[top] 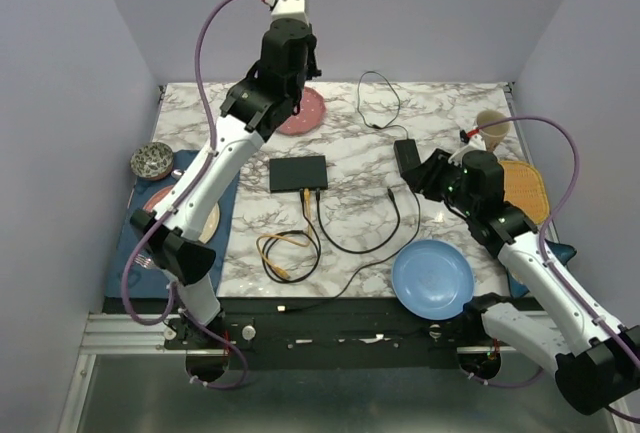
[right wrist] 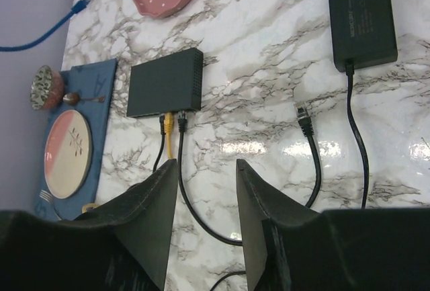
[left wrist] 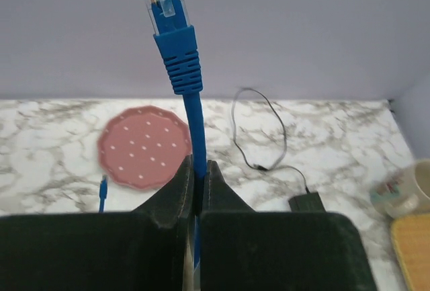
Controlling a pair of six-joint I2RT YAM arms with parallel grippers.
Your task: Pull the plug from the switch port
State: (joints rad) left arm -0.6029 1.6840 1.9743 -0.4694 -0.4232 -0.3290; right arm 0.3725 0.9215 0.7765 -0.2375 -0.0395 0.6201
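Above the table's [top: 440, 113] far edge, left fingers [left wrist: 168, 197] pinch the blue cable [left wrist: 195, 130], plug [left wrist: 164, 2] upright, tip skyward. Switch [top: 297, 173] lies mid-table, long axis left-right, sockets [right wrist: 172, 113] toward the near edge. Right fingers [right wrist: 144, 217] spread.

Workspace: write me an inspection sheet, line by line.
Surface: white marbled table.
Job's things: switch lies flat, with a yellow cable and a black cable plugged into its near edge.
Clutter: pink plate, blue plate, bowl, cup, power brick.
Grippers: left gripper shut on blue cable, its plug up in the air; right gripper open, empty.
Cables: loose black plug lies on the table.
Surroundings: lavender walls.
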